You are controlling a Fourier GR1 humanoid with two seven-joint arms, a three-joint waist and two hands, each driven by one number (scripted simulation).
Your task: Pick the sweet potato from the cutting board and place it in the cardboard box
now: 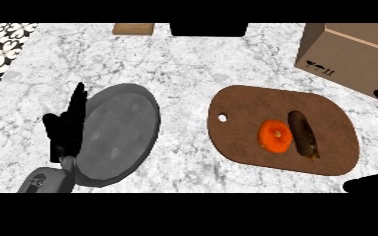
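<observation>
Brown wood forms the cutting board [251,110], an oval slab with a small hole near its left end, lying on the marbled grey-white worktop [192,60] at the right of centre. On the board's right half lies the sweet potato [302,133], dark brown and elongated, running roughly top to bottom. Just beside it on the left, touching or nearly so, sits a round orange fruit or vegetable [275,136]. The cardboard box [343,55] stands at the upper right of the frame, apart from the board, with a small printed mark on its near face. A grey round plate [118,132] occupies the left of the frame. The left hand [65,127] shows at the plate's left edge, fingers straight and pointing up, holding nothing. Of the right hand [362,185] only a black tip appears at the lower right corner; whether its fingers are spread or curled cannot be told. At the top edge are a tan object [133,28] and a black object [209,29].
</observation>
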